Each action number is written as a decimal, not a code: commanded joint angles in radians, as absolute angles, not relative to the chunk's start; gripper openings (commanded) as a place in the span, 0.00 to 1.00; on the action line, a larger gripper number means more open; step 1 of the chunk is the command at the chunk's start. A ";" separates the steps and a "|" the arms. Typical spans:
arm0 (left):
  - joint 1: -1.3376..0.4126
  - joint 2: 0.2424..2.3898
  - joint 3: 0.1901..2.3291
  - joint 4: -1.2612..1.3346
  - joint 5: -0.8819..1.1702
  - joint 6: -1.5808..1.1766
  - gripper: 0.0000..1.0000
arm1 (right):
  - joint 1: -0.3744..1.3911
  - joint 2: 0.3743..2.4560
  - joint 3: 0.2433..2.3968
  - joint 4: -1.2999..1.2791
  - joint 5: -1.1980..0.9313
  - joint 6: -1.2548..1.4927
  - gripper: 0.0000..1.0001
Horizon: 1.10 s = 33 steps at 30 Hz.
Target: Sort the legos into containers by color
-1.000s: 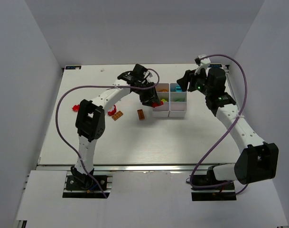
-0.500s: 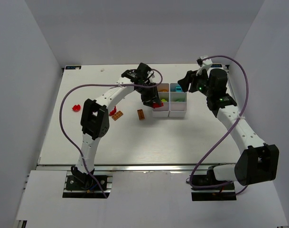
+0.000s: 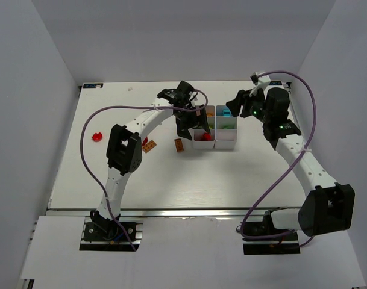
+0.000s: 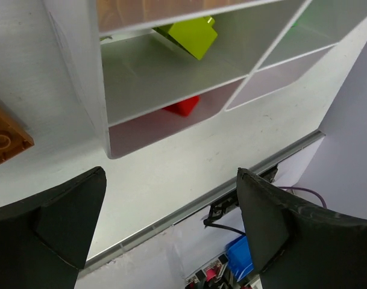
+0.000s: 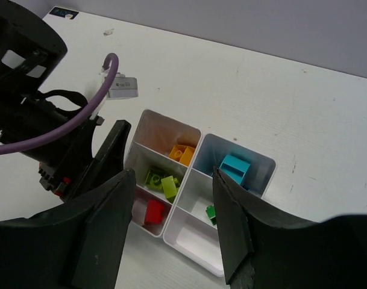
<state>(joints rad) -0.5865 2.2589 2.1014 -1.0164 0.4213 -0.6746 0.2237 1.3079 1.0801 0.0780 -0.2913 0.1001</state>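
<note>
brown lego [image 4: 5, 139] cut off at the wrist view's left edge, red lego [image 4: 183, 106] half hidden behind tray [image 4: 75, 66] wall

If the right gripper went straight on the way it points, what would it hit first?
Probably the white tray, about at the compartment with the lime-green legos, which sits framed by the right gripper. Nothing else shows in that line, though depth is unclear.

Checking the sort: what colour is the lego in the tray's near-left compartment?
Red lego; clearest in the right wrist view.

Left pincer [image 4: 171, 177] now open — red lego [image 4: 182, 107] free
</note>
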 commanded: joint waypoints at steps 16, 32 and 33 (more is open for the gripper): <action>-0.503 1.791 1.850 -0.893 0.112 -0.666 0.98 | 0.225 1.230 1.017 0.109 -0.811 -0.172 0.88; -0.301 1.721 1.586 -1.003 -0.245 -0.471 0.71 | 0.410 1.371 1.150 -0.124 -0.739 -0.258 0.59; -0.301 1.753 1.597 -0.997 -0.262 -0.456 0.73 | 0.414 1.377 1.154 -0.129 -0.738 -0.258 0.59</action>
<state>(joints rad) -0.2970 1.7218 1.5806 -0.9840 -0.1520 -0.5369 0.4061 1.3720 1.1004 -0.1078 -0.7502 -0.2314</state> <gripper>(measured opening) 0.716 0.589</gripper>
